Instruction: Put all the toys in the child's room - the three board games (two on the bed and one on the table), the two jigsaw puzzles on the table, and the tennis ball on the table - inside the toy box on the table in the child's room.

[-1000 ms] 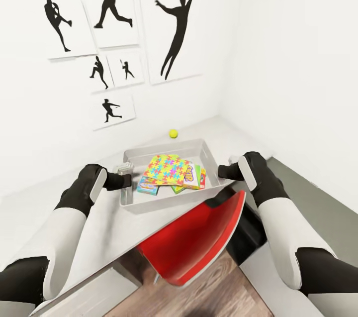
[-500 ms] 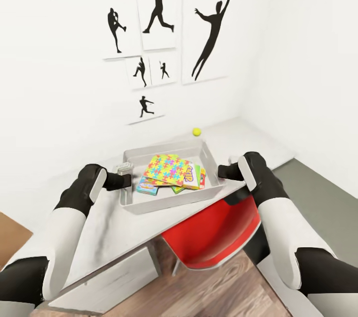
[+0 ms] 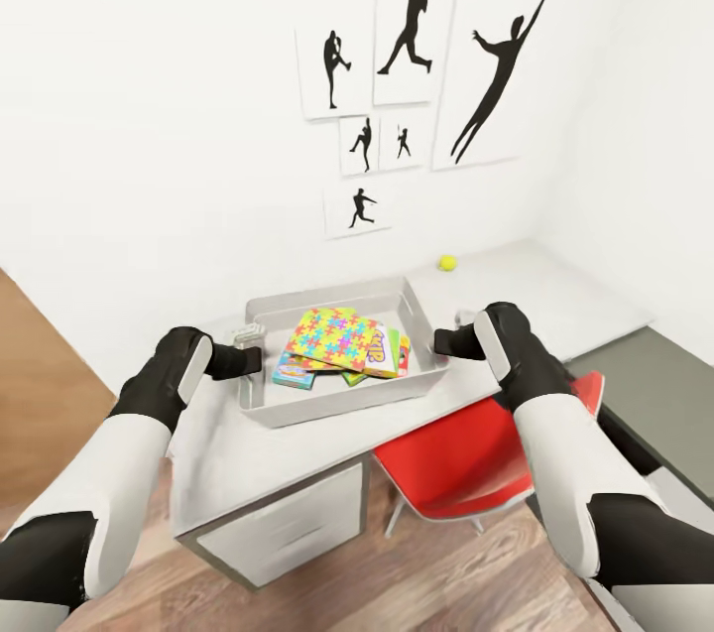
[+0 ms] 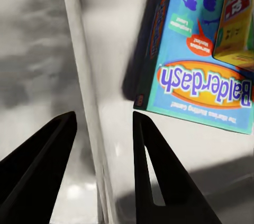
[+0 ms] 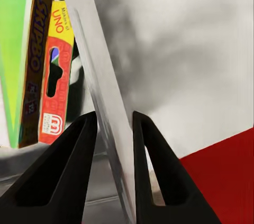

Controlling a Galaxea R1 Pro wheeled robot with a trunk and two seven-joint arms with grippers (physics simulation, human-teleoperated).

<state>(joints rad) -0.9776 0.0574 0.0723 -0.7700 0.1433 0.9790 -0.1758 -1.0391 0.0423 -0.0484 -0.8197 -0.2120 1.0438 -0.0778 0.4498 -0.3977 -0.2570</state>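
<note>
Both arms carry the toy box (image 3: pixel 421 329) between them above the bench (image 3: pixel 555 300); the left gripper (image 4: pixel 100 168) has its fingers astride the box's near-left wall, and the right gripper (image 5: pixel 114 168) straddles the opposite wall, each closed on the thin rim. Inside lie a jigsaw puzzle (image 3: pixel 330 336) on top, with board games fanned beneath it; the Balderdash (image 4: pixel 203 84) box shows through the left wrist camera, Skip-Bo (image 5: pixel 18 60) and Uno (image 5: pixel 57 71) through the right; a second puzzle cannot be made out under the pile. The tennis ball (image 3: pixel 447 262) sits alone on the bench near the wall, well apart from the box and clearly outside it. A red chair (image 3: pixel 466 458) stands tucked below the bench edge. By this showing most of the job is done: games and at least one puzzle are packed; the ball, it seems, remains to be gathered, and the box must be set down before either gripper is free to fetch it.
</note>
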